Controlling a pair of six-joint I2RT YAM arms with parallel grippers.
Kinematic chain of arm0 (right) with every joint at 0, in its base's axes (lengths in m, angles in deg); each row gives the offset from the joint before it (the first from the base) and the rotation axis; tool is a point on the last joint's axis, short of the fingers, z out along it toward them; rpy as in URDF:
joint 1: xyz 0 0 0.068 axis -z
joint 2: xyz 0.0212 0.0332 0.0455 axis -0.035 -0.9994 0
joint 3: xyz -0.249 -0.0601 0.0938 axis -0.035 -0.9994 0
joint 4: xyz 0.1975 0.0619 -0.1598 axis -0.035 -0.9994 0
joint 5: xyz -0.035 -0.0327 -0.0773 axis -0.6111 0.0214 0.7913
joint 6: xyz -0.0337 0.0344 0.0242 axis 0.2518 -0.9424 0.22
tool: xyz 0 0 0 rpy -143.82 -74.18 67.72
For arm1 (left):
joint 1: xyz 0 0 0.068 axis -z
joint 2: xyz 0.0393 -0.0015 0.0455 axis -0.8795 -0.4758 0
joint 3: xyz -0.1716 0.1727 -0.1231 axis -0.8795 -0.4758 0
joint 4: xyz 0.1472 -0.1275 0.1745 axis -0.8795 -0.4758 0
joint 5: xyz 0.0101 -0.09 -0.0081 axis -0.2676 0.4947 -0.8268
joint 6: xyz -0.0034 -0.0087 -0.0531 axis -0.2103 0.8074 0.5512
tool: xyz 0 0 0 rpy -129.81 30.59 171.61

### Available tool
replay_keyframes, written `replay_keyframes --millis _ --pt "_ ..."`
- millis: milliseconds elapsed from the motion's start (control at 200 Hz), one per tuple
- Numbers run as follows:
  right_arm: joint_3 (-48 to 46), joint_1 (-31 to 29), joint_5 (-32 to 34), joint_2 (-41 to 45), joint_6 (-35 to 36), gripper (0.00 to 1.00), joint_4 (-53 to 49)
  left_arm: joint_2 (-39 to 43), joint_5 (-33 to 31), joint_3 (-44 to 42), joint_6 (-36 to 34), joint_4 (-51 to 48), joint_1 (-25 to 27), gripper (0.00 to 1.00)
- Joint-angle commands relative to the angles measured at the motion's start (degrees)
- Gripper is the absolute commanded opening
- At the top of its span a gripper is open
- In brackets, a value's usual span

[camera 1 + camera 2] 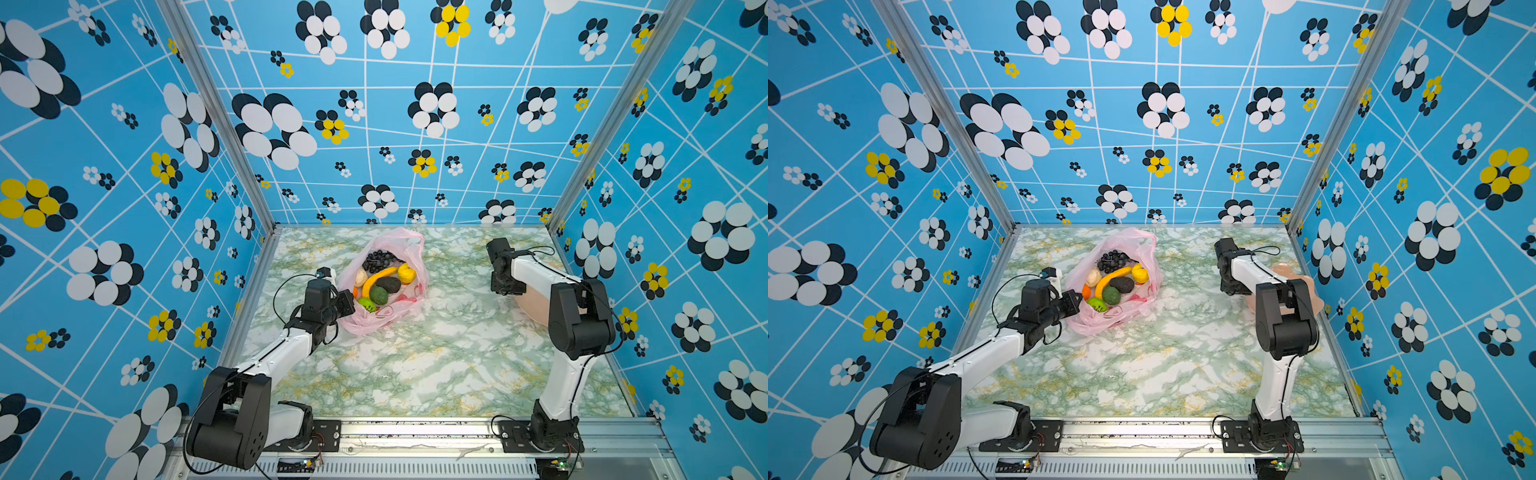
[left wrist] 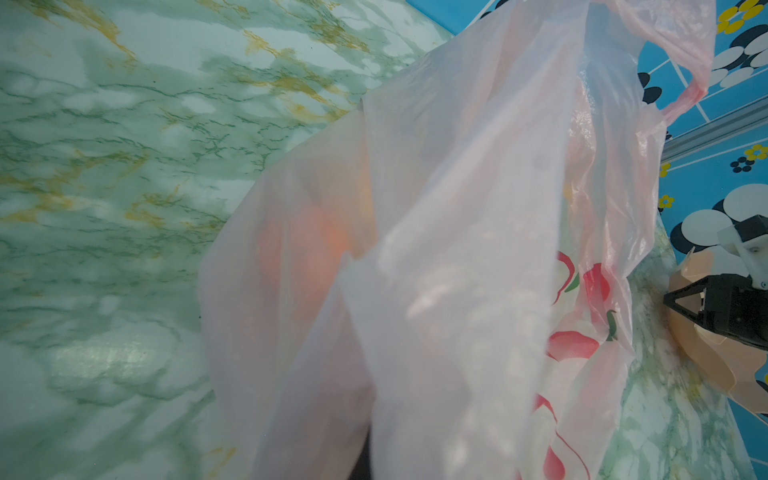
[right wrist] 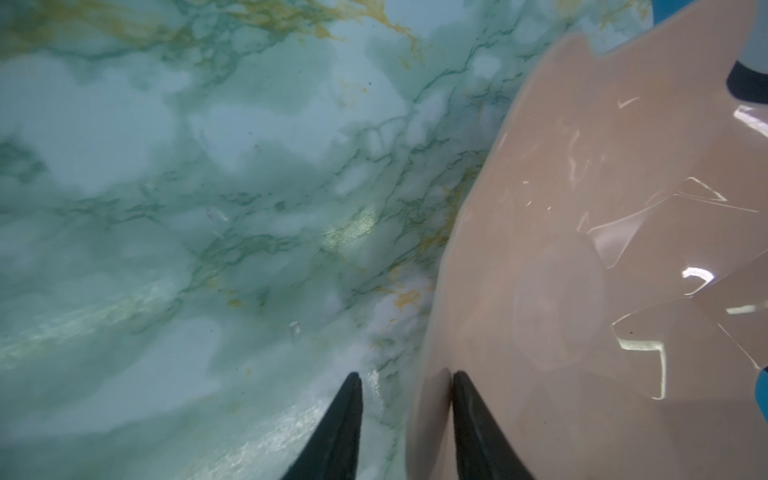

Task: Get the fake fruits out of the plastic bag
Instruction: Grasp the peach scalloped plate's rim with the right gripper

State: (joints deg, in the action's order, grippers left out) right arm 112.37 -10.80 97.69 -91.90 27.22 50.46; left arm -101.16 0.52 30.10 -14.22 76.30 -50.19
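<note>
The pink plastic bag (image 1: 401, 240) (image 1: 1142, 239) lies open at the back middle of the marble table. The fake fruits lie inside it: a grape bunch (image 1: 379, 259), a banana (image 1: 378, 277), a yellow ribbed fruit (image 1: 406, 273), an avocado (image 1: 388, 284), green fruits (image 1: 378, 295), a small orange (image 1: 355, 292) and a pale piece (image 1: 360, 277). My left gripper (image 1: 349, 301) (image 1: 1077, 301) is shut on the bag's left edge. In the left wrist view the bag (image 2: 457, 208) hides the fingers. My right gripper (image 3: 405, 376) (image 1: 505, 291) is open and straddles the bowl's rim.
A peach scalloped bowl (image 1: 534, 309) (image 1: 1283, 272) (image 3: 582, 208) sits at the right side of the table, partly behind my right arm. The same bowl (image 2: 698, 357) shows in the left wrist view. Patterned blue walls close in three sides.
</note>
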Motion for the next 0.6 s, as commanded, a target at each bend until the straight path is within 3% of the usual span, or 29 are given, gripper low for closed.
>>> replay_keyframes --millis 0,185,415,595 --pt "1.9 0.7 2.6 -0.8 1.5 0.31 -2.0 0.4 -0.8 -0.3 -1.6 0.7 0.4 0.0" --pt "1.8 0.8 3.2 -0.2 3.2 0.16 -1.8 0.1 -1.8 -0.2 -2.4 0.7 0.4 0.0" --pt "0.1 0.7 -1.4 1.2 3.8 0.01 -1.3 -0.2 -2.1 -0.1 -2.7 0.8 0.4 0.0" --pt "-3.1 0.1 -4.9 4.4 3.7 0.0 -0.2 -0.4 -2.1 0.0 -2.7 0.4 0.4 0.0"
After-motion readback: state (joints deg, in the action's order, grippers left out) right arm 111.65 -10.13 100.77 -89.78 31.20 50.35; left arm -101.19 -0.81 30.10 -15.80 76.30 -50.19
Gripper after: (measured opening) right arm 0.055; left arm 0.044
